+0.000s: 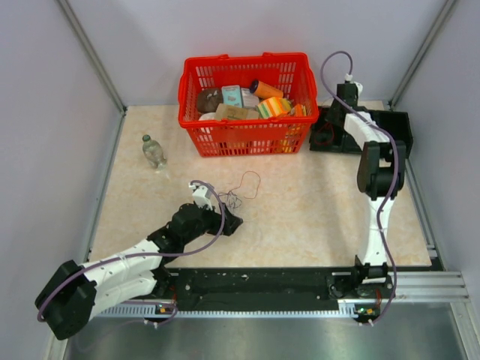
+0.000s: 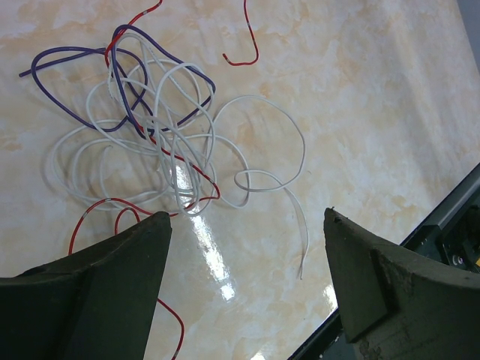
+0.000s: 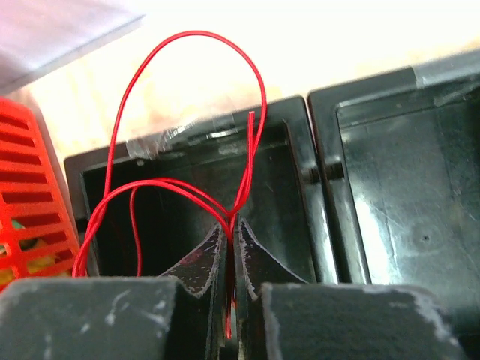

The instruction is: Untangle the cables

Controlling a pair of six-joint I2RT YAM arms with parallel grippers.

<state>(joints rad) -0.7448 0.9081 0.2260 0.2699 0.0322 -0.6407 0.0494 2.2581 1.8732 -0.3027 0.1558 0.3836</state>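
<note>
A beige, marble-patterned table [image 1: 315,217] is shown enclosed on three sides by plain pale grey walls [image 1: 45,135]. Slanting metal posts [image 1: 90,52] are seen at its two far corners. A black rail [image 1: 255,283] is fixed along its near edge, with a grey metal sheet [image 1: 300,341] beyond it. Even light is cast, and a bright glare patch [image 2: 214,262] is reflected on the glossy surface.

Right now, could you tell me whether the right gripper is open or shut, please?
Shut: the right gripper has its fingertips pressed together on a red cable, whose loops rise above a black tray.
</note>
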